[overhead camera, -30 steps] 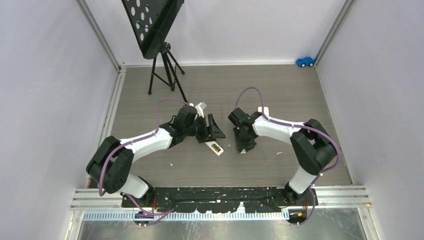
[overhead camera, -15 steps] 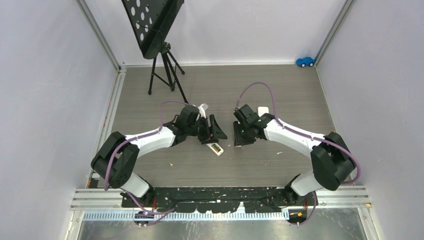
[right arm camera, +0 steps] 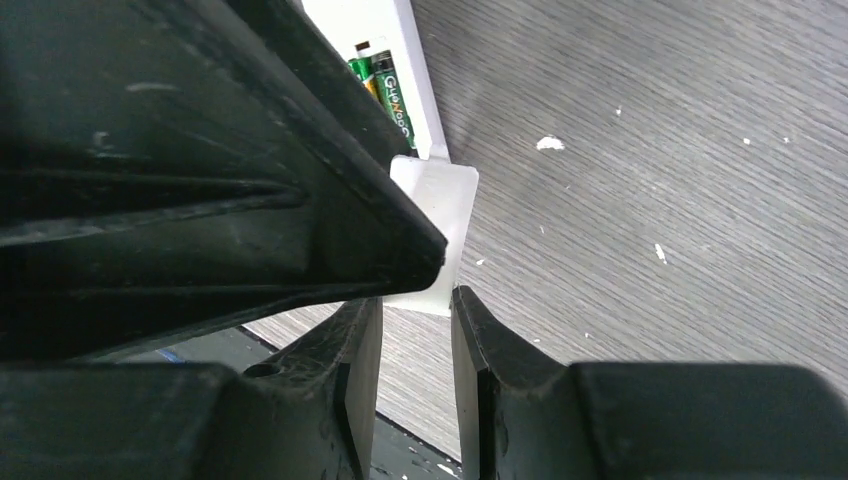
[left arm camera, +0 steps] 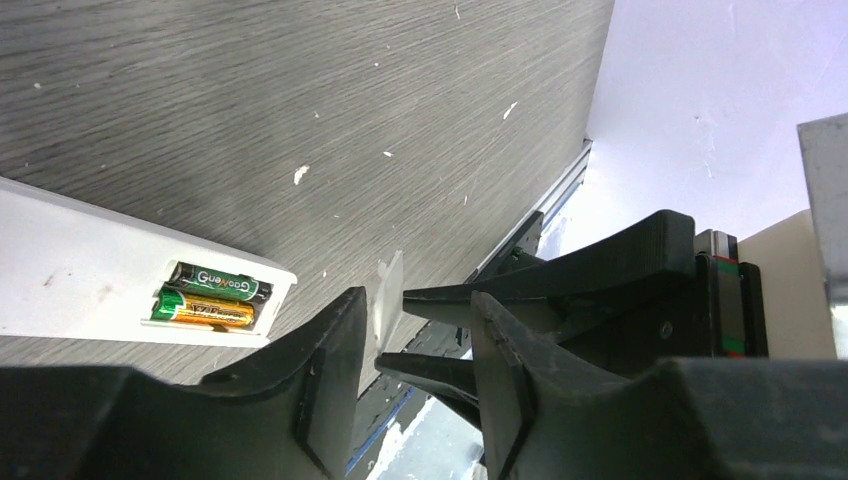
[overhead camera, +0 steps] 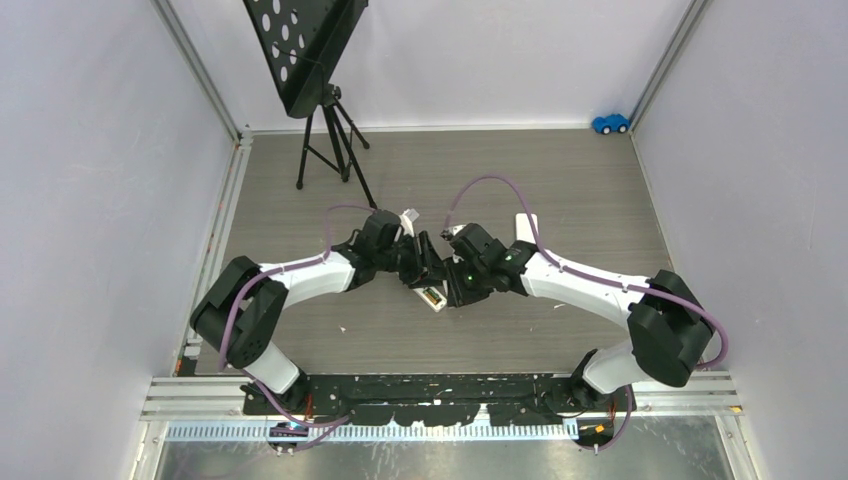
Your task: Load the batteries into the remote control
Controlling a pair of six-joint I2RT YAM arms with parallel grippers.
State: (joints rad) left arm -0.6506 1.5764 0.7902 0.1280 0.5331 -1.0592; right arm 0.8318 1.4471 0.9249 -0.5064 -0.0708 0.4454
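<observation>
The right pincer [right arm camera: 417,300] gripped a thin white battery cover [right arm camera: 435,215] by its edges, the plate standing up between its fingertips. The left pincer [left arm camera: 418,300] was open, its two fingers [left arm camera: 335,380] set either side of that cover and of the right pincer's tips. One left finger lay close against the plate; whether it touched could not be told.

The white remote control [left arm camera: 70,275] lay flat on the grey surface [left arm camera: 250,100], just below and beside the two meeting pincers. Its compartment [left arm camera: 265,305] faced up, uncovered. Both batteries [left arm camera: 212,295] sat inside it side by side, one dark with green lettering, the other green and gold. From the right pincer they lay just beyond the held cover; from the left pincer, off to one side of its fingers.
</observation>
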